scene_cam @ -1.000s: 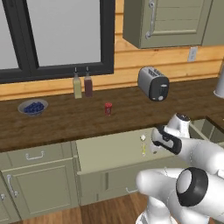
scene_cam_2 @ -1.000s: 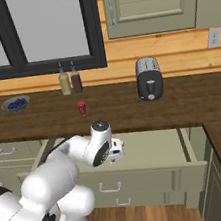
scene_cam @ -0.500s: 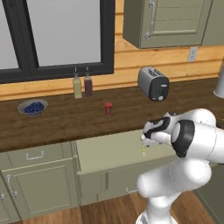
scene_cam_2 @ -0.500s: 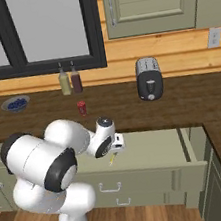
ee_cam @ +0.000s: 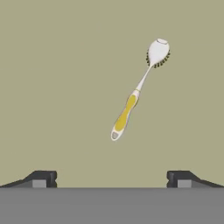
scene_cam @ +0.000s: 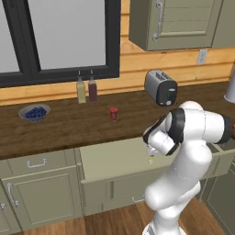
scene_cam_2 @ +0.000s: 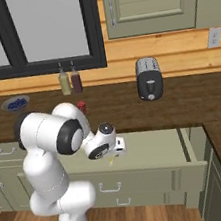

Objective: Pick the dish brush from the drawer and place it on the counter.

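Left end of the counter point(scene_cam: 59, 128): a bowl of blueberries point(scene_cam: 34, 112) stands there, then two bottles point(scene_cam: 86, 88) against the wall, a small red can point(scene_cam: 113, 113) further along, and a toaster point(scene_cam: 160, 87) toward the right; none of these concerns the task. Below the counter edge, the drawer point(scene_cam: 114, 158) stands pulled out, so access is already provided. The gripper point(ee_cam: 111, 179) hangs over the drawer's open interior with its fingers spread wide and nothing between them. The dish brush point(ee_cam: 136, 89) lies flat on the drawer floor, apart from both fingertips and ahead of them in the hand view, handle end nearest the gripper and head furthest away, set at a slant to the finger line. Assessment: only the approach is in hand. Outstanding are alignment over the handle, descent, the grasp, the lift clear of the drawer, and the placement on the counter.
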